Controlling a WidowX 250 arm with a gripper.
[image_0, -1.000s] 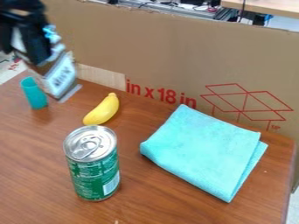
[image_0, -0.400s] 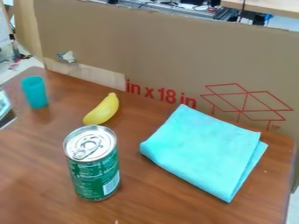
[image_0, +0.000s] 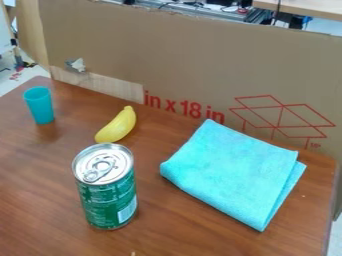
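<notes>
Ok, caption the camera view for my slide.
A green can, a yellow banana, a teal cup and a folded turquoise cloth on a wooden table.

a brown cardboard sheet (image_0: 200, 60) with red print stands behind the brown wooden table (image_0: 187, 225).

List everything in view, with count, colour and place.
Drink can: one, green with silver top, upright at front left
Banana: one, yellow, behind the can
Cup: one, teal, upright at far left
Folded cloth: one, turquoise, flat on the right
Table: one, brown, under all these
Cardboard sheet: one, brown with red print, behind the table
Wooden surface: one, light, top right corner
</notes>
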